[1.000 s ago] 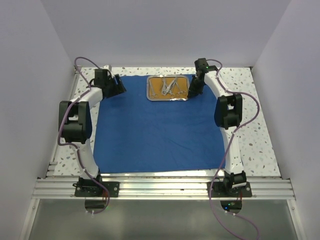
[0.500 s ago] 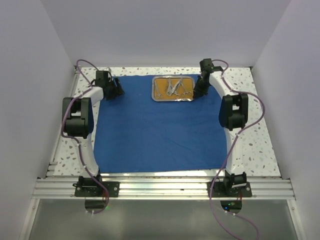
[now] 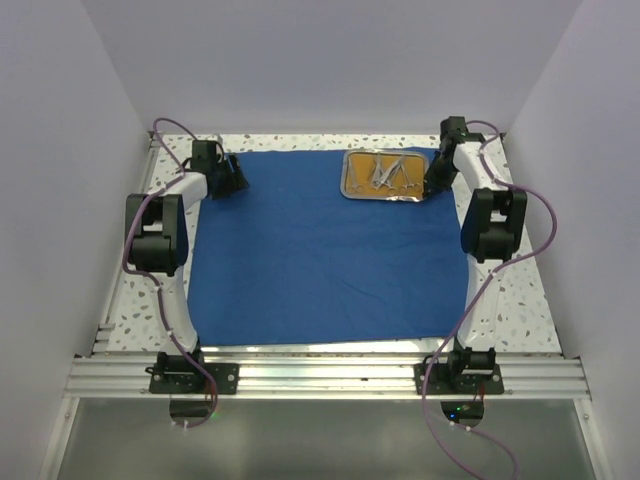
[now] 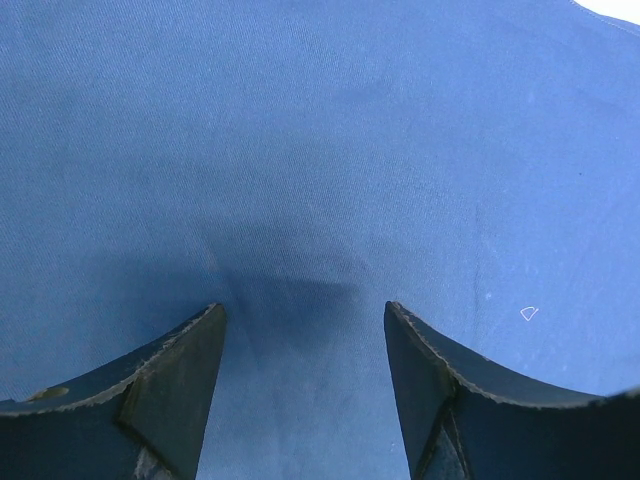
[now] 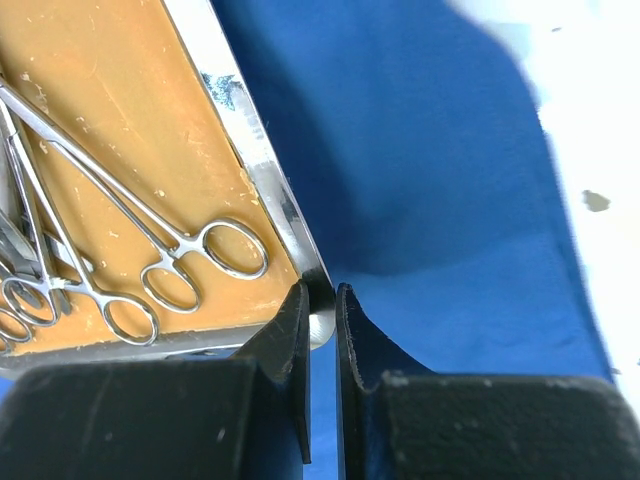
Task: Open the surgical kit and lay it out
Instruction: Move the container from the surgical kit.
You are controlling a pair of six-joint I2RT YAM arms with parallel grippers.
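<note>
The royal-blue cloth wrap (image 3: 320,250) lies spread flat over the table. Near its far right corner sits the steel tray (image 3: 385,198), orange-brown inside, holding several silver ring-handled instruments (image 3: 385,172). My right gripper (image 3: 432,185) is at the tray's right end. In the right wrist view, that gripper (image 5: 322,288) is shut on the tray's rim (image 5: 255,150) at a corner, with forceps (image 5: 150,230) lying just inside. My left gripper (image 3: 238,178) hovers at the cloth's far left corner. In the left wrist view, that gripper (image 4: 302,305) is open, with only blue cloth (image 4: 320,150) between its fingers.
Speckled white tabletop (image 3: 520,270) shows around the cloth on both sides and along the back. White walls close in the workspace on three sides. An aluminium rail (image 3: 320,375) carrying both arm bases runs along the near edge.
My right gripper has dragged the tray to the right along the cloth's far edge, from the middle towards the right corner. The left gripper has dipped slightly at the far left corner.
</note>
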